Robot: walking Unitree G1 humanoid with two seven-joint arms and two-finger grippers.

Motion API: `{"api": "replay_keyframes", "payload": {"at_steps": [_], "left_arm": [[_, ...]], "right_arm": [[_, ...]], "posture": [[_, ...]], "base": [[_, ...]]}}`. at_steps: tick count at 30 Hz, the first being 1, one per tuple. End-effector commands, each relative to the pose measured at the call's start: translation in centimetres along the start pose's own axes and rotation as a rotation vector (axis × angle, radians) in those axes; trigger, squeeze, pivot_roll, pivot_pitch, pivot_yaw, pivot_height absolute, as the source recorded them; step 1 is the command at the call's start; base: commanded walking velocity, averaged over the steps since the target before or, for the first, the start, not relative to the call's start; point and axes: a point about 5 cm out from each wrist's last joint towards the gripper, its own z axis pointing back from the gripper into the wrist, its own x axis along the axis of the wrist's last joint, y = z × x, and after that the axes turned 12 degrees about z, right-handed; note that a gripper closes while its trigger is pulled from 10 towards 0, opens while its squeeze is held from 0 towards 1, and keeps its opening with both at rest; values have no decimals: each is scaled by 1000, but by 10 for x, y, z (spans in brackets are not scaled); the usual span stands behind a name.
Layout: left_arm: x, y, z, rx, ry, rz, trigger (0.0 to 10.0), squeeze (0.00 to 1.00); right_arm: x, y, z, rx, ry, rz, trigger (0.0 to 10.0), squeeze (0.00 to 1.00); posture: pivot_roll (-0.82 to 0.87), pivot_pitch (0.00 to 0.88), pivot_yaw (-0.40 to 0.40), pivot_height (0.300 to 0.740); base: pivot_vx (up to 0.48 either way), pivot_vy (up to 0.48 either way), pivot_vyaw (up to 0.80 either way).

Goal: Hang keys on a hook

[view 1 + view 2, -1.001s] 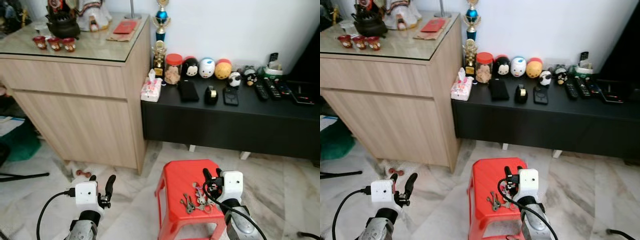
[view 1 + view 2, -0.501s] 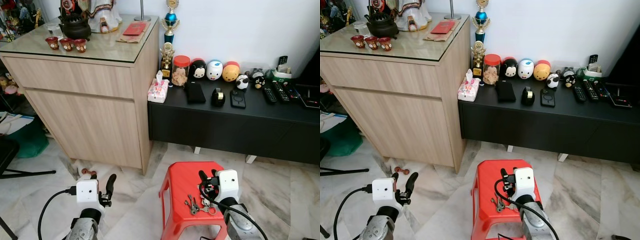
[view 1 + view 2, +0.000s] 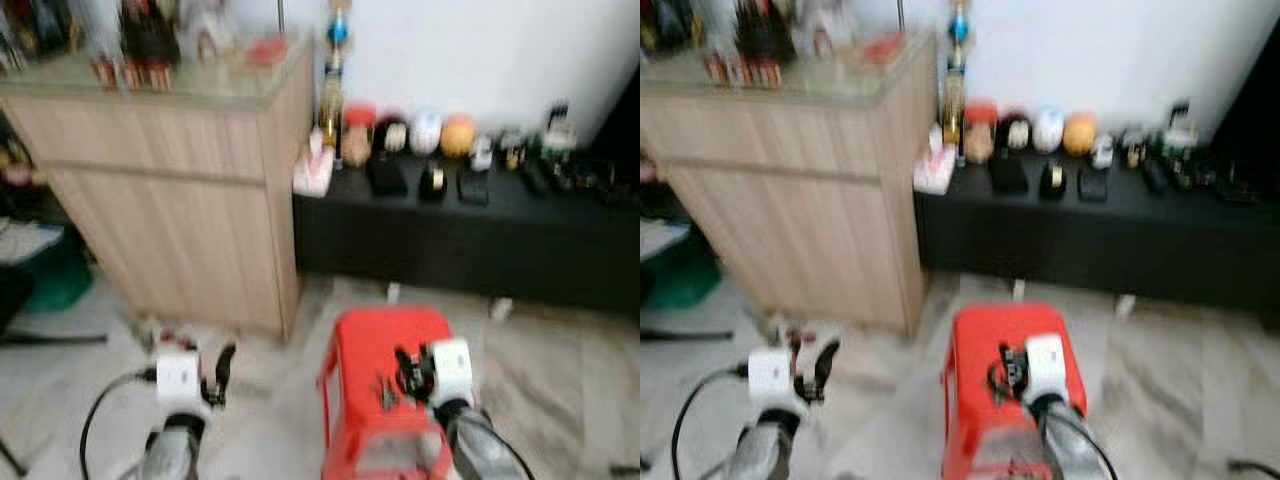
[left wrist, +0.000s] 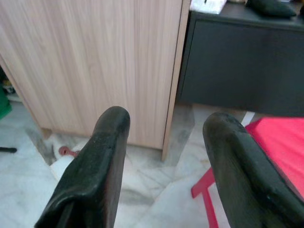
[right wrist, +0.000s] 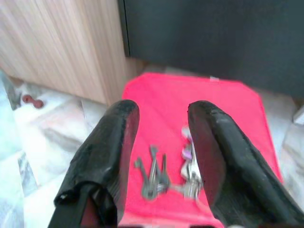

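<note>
keys point(image 5: 164, 173): loose bunch lying on the red stool point(image 5: 156, 95) top, near its front edge. right gripper point(image 5: 159, 142): fingers apart, poised above the keys, clamped on nothing. left gripper point(image 4: 164, 156): fingers apart, empty, over marble floor point(image 4: 137, 180) beside the wooden cabinet point(image 4: 95, 61).

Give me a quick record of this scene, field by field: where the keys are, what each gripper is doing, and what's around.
keys: bunch of keys lying on the red stool, not yet picked up
right gripper: open, hovering above the keys, fingers either side of them
left gripper: open, holding nothing, pointing toward the wooden cabinet
surroundings: black low cabinet beside the wooden one, small items along its top
floor: marble tiles
hook: cannot be made out
image quality: head views blurred
</note>
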Motion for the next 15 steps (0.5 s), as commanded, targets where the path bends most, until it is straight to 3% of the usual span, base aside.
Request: {"api": "replay_keyframes", "payload": {"at_steps": [1, 15], "left_arm": [[-1, -1, -1, -2, 14, 2, 10000, 0], [-3, -3, -1, -3, 24, 18, 10000, 0]], "right_arm": [[2, -3, -2, -5, -5, 4, 10000, 0], [-4, 0, -4, 2, 21, 2, 10000, 0]], "posture": [[-19, 0, -42, 638], [-17, 0, -43, 638]], "base": [[0, 0, 0], [0, 0, 0]]}}
